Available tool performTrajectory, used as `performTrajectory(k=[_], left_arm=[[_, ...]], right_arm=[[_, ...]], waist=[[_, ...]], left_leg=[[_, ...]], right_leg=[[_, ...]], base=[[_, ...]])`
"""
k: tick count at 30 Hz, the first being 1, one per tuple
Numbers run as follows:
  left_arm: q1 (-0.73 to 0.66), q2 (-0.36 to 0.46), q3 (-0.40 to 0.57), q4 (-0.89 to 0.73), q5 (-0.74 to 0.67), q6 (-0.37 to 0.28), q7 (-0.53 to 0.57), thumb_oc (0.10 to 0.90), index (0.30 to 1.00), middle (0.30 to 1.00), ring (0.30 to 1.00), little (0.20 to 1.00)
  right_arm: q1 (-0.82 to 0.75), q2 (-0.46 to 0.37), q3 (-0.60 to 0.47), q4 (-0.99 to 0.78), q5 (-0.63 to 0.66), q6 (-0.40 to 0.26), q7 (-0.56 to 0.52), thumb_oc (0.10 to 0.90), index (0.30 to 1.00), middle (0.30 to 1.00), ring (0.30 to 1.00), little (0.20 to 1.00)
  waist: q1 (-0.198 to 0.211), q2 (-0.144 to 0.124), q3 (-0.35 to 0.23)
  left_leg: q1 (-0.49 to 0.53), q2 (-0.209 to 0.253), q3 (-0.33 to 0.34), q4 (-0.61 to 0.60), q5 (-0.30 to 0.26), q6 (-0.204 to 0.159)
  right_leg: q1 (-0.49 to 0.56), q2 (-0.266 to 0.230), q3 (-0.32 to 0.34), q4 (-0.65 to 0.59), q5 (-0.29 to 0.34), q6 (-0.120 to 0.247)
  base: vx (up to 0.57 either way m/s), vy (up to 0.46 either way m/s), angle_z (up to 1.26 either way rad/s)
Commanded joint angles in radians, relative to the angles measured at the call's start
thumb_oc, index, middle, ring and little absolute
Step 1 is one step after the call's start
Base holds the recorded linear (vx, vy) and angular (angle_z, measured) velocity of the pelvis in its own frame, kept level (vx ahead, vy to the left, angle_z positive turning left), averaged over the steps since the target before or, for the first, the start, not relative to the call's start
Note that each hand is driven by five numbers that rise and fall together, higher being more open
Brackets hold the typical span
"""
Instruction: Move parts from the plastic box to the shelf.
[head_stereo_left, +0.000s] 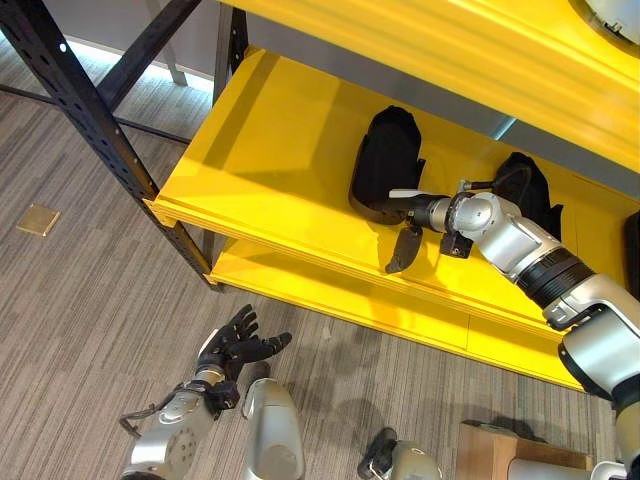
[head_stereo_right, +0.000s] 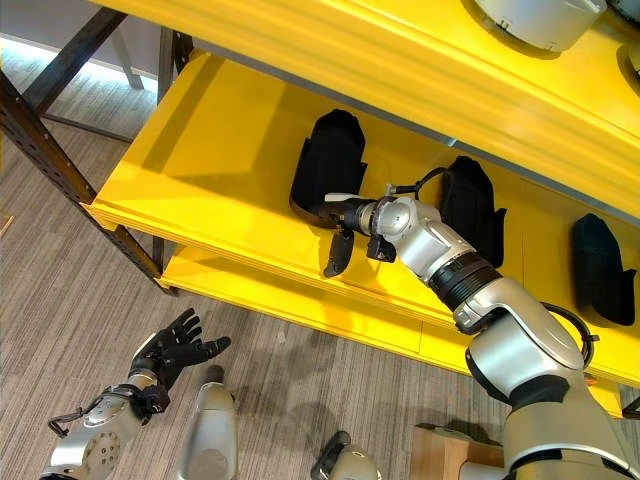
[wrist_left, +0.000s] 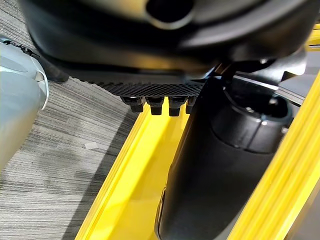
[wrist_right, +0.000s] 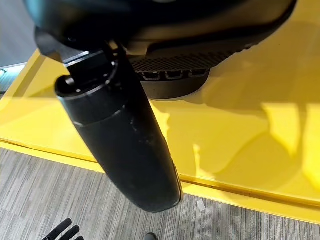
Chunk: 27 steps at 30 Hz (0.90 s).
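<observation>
A black moulded part (head_stereo_left: 385, 160) stands on the yellow shelf (head_stereo_left: 270, 170), near its back edge. My right hand (head_stereo_right: 348, 212) reaches in from the right and rests against the part's lower end, fingers straight. Its thumb (head_stereo_left: 405, 250) hangs down free over the shelf's lip, and that thumb (wrist_right: 120, 140) holds nothing in the right wrist view. My left hand (head_stereo_left: 238, 345) hovers low over the floor in front of the shelf, fingers spread and empty.
Two more black parts (head_stereo_right: 470, 205) (head_stereo_right: 600, 265) lie further right on the same shelf. A pale round object (head_stereo_right: 535, 15) sits on the shelf above. A black steel upright (head_stereo_left: 90, 110) stands at the left; a lower yellow shelf (head_stereo_left: 300, 285) juts out underneath.
</observation>
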Motion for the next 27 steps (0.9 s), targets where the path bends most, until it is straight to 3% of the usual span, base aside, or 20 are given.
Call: performTrajectory(k=[1,27], left_arm=[[-0.02,0.048,0.031,-0.071,-0.03,-0.049,-0.032,0.9,1.0,1.0,1.0,1.0],[-0.006,0.054,0.047,-0.051,-0.041,-0.044,-0.031,0.9,1.0,1.0,1.0,1.0]], right_arm=[[-0.099,-0.052,-0.01,-0.046,0.041,-0.02,-0.037,0.9,1.0,1.0,1.0,1.0],[-0.186,-0.129,0.004,-0.085,0.08,-0.022,-0.063,0.9,1.0,1.0,1.0,1.0]], waist=[[-0.01,-0.036,-0.05],[-0.027,-0.046,-0.08]], left_leg=[[-0.048,0.061,-0.008,0.062,-0.041,0.022],[-0.039,0.067,0.001,0.058,-0.044,0.024]], right_leg=[[0.11,0.018,0.066,-0.101,0.083,0.005],[0.113,0.026,0.073,-0.107,0.093,0.007]], base=[[0.0,0.0,0.0],[0.0,0.0,0.0]])
